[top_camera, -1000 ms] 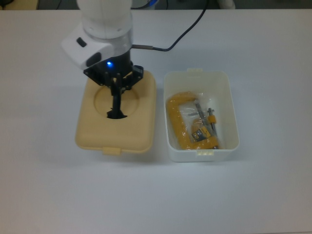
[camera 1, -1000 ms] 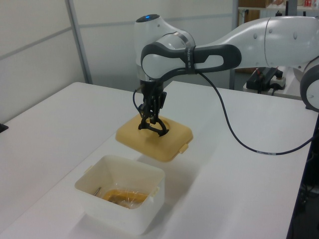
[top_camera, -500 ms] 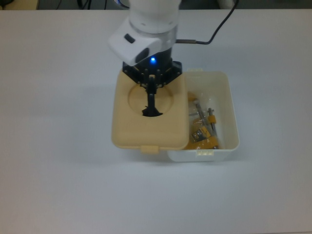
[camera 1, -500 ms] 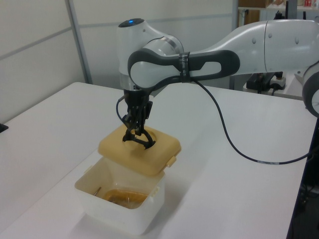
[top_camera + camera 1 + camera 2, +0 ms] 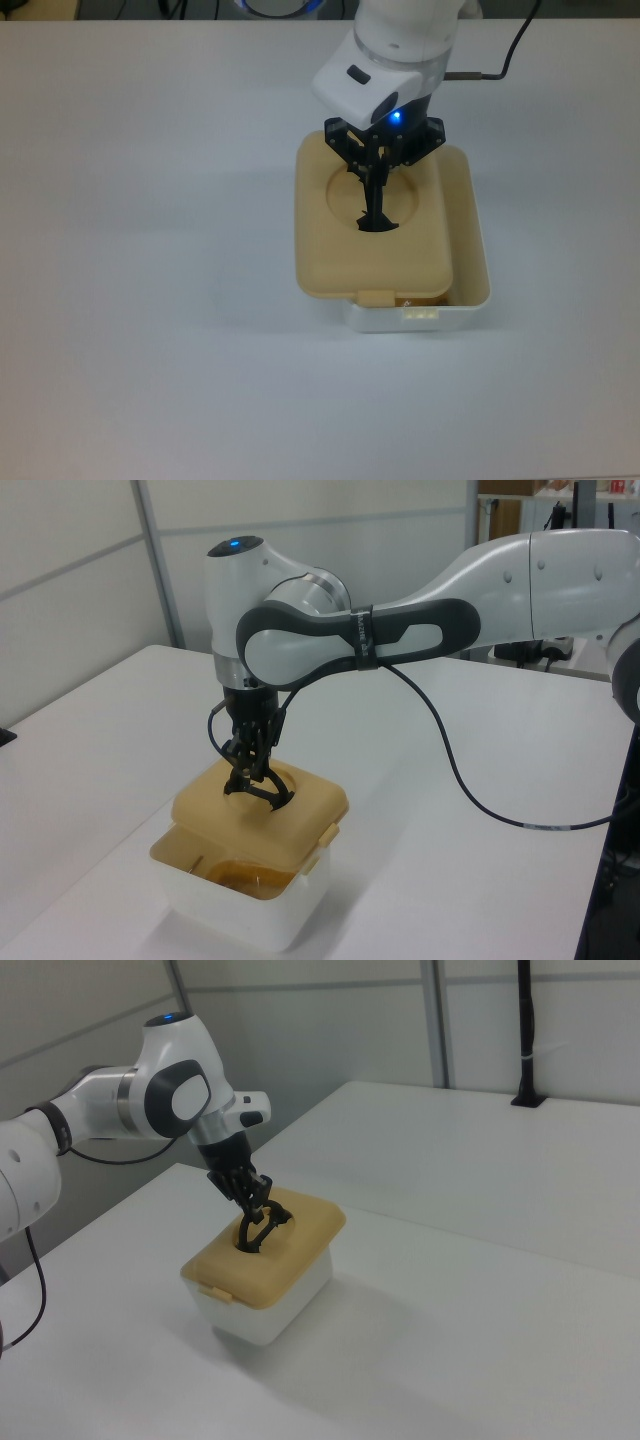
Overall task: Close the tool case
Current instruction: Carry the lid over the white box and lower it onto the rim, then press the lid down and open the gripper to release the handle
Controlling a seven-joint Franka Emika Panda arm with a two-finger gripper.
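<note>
Directly below the tool [image 5: 378, 205] hangs the tan lid [image 5: 335, 255], carried by the black handle [image 5: 378, 222] that rises from its round recess [image 5: 345, 195]; the tool is clenched on that handle, which is why the lid rides level rather than tipping. Under the lid sits the white box [image 5: 420, 318] of the tool case, resting on the tabletop [image 5: 150, 300]. In the top view the lid is offset toward the top view's left of the box, so a strip of the box's rim shows past the tool on the top view's right. The left view shows a gap between lid and box on the near side, with yellow contents [image 5: 245, 877] visible through it, so the lid appears not yet seated. Gripping at the central handle keeps the tool clear of the rim and of the lid's tab [image 5: 376, 297], which sits just short of the box's latch tab [image 5: 420, 313]. Closing, I judge, calls for a small shift toward the uncovered rim, then lowering.
</note>
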